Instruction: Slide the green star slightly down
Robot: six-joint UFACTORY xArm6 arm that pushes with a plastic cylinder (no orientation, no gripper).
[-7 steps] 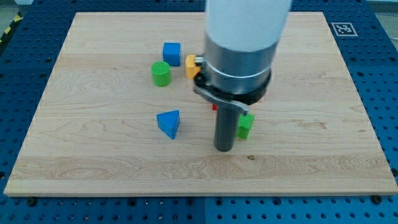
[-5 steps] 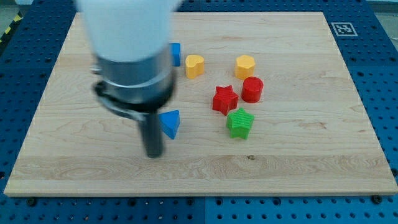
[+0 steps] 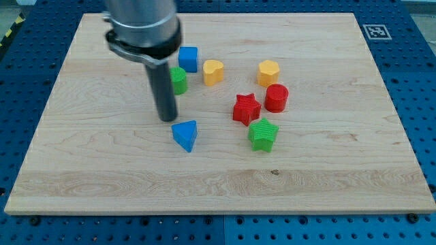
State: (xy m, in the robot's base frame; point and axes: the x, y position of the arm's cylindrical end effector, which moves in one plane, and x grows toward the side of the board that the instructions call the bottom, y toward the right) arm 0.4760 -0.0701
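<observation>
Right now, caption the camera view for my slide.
My tip sits just above the blue triangle, well left of the green star.

Green star [image 3: 263, 134] just below red star [image 3: 246, 109]

**Where things sit on the board**

My tip [image 3: 167, 119] rests on the wooden board [image 3: 327, 170], just above the blue triangle [image 3: 185, 135] and at the lower left of the green cylinder [image 3: 178, 80]. The blue cube [image 3: 188, 58] lies up and right of that cylinder, with the yellow heart [image 3: 213, 71] to its right. Further right sits the yellow hexagon [image 3: 268, 71], the red cylinder [image 3: 276, 98] directly below it. The red star [image 3: 246, 109] lies left of the red cylinder, and the green star [image 3: 263, 134] just below and right of the red star, well right of my tip.
</observation>
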